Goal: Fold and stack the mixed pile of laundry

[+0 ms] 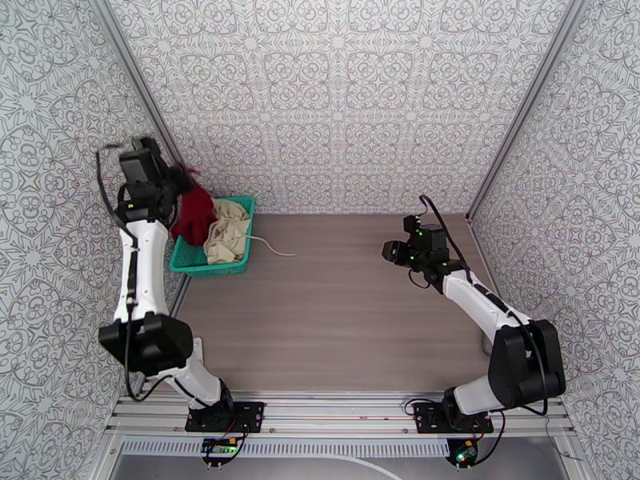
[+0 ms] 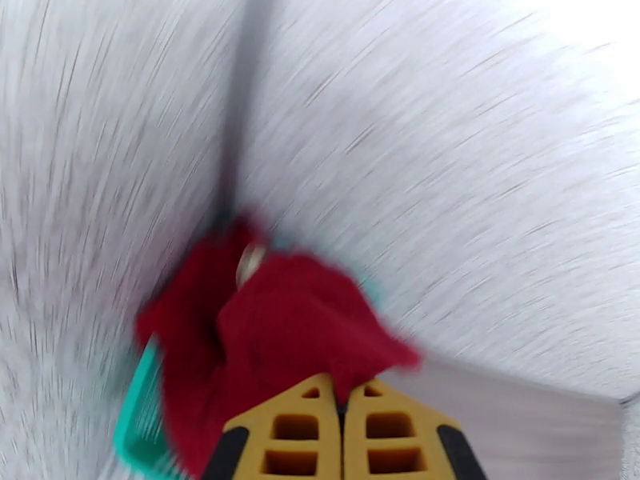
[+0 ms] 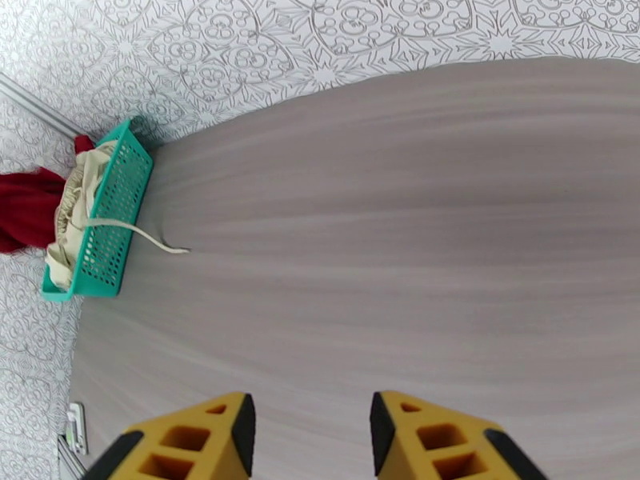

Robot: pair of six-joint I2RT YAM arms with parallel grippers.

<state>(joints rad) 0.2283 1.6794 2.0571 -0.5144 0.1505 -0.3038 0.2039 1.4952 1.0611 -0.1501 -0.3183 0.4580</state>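
Note:
The dark red shirt [image 1: 194, 216] is lifted partly out of the teal basket, pinched at its top by my left gripper [image 1: 180, 186] at the back left. In the blurred left wrist view the yellow fingers [image 2: 308, 426] are pressed together on the red shirt [image 2: 296, 322], which hangs below them. The cream-beige garment [image 1: 226, 230] lies crumpled in the basket, its thin white cord [image 1: 272, 248] trailing onto the table. My right gripper [image 1: 390, 251] hovers open over the right half of the table, holding nothing; its fingers [image 3: 200, 434] stand apart above bare wood.
The teal mesh basket [image 1: 212, 268] sits at the back left corner against the patterned wall; the right wrist view shows it [image 3: 120, 210] with the cream-beige garment inside and the red shirt mostly out beyond its rim. Patterned walls enclose the wooden table [image 1: 344, 314] on three sides.

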